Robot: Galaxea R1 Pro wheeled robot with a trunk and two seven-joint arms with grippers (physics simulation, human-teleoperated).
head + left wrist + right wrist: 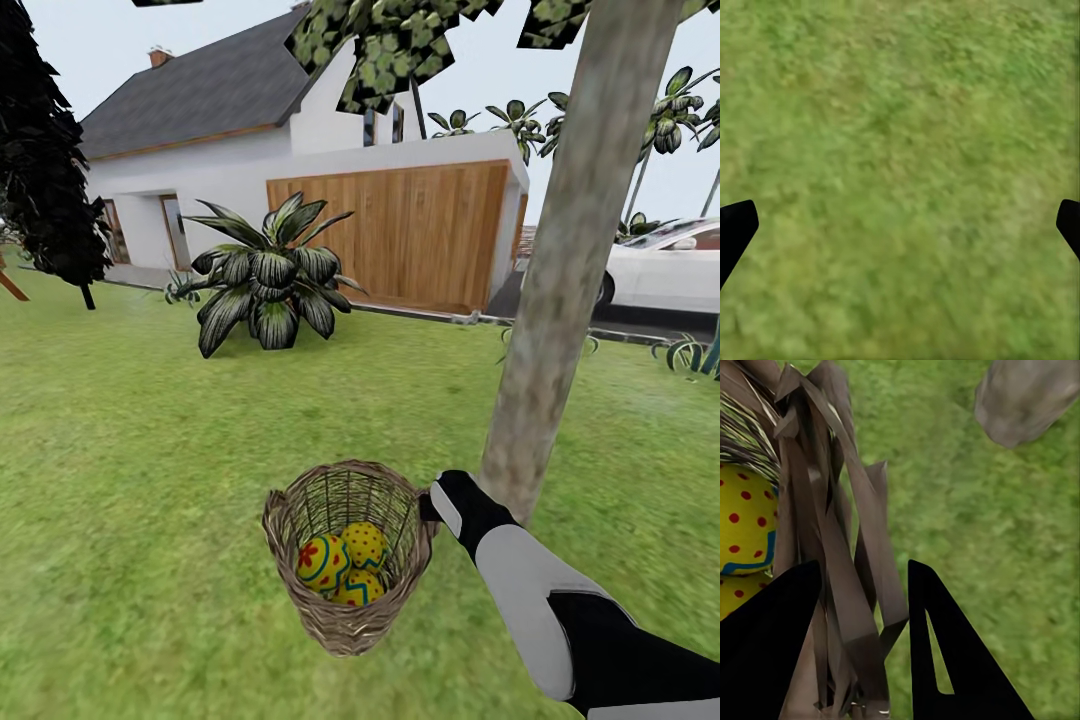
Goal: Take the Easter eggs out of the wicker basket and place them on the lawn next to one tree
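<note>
1. My left end effector [900, 225] hangs over bare lawn [900, 112]; its two dark fingertips sit far apart at the frame edges with nothing between them, so it is spread and empty. I cannot place it relative to the basket from these views.

2. The basket [345, 560] is my landmark. It looks lifted off the grass and tipped slightly toward me, mouth up. All three eggs [345, 572] lie inside it at the bottom: a flowered one on the left, a dotted one behind, a zigzag one in front.

3. My right end effector [862, 645] is at the basket's right rim. In the wrist view one finger is inside the wall and one outside, with the woven strips [840, 547] pinched between them, so I read it as clamped on the basket. A dotted egg [746, 521] sits just past the inner finger.

4. The tree [570, 270] stands right of the basket and just behind it, its trunk base near my right wrist. The trunk leans a little rightward as it rises.

5. My judgement: the eggs are already beside the tree but not yet out. With the right arm holding, the free left arm would have to reach in from the basket's left.
</note>
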